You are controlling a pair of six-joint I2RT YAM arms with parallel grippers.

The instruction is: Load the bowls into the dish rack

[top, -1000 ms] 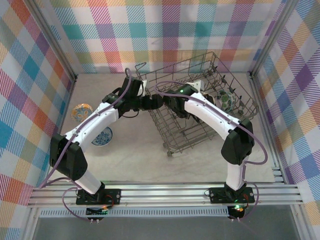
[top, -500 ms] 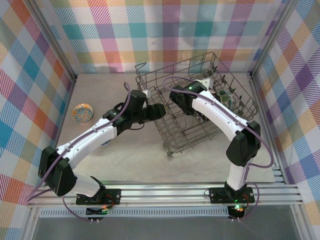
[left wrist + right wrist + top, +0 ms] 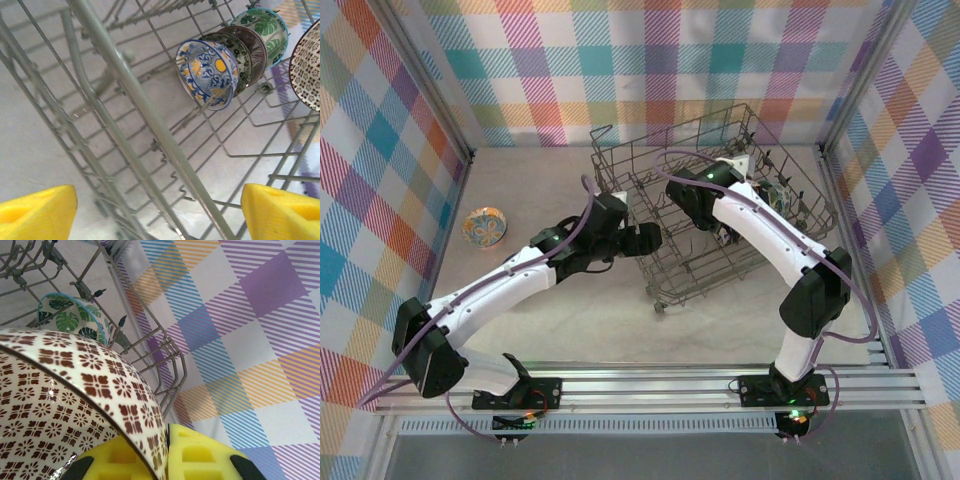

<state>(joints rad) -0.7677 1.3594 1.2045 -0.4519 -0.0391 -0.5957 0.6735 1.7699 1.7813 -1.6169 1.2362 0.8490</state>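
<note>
Right hand (image 3: 161, 460) clenched on lattice bowl (image 3: 60, 405); green-leaf bowl (image 3: 70, 315) in rack (image 3: 107, 50) at its 11 o'clock. Left hand (image 3: 159, 212) released, empty.

A cream lattice bowl (image 3: 65, 400), patterned with small brown flowers, is being held by the right gripper (image 3: 162, 455) at the lower edge of the frame. Its dark rim is being pinched between the yellow pads (image 3: 200, 455), with one being pressed to the outer wall and the other to the glossy inner side. Just past the bowl's upper edge, a green-leaf bowl (image 3: 70, 317) with a teal rim is being propped on edge among the dark-tipped tines of the dish rack (image 3: 176, 356), its lower part being hidden by the held bowl. The rack's grey wire side is being outlined against a plaid wall (image 3: 250, 340) of purple, orange and blue squares.
</note>
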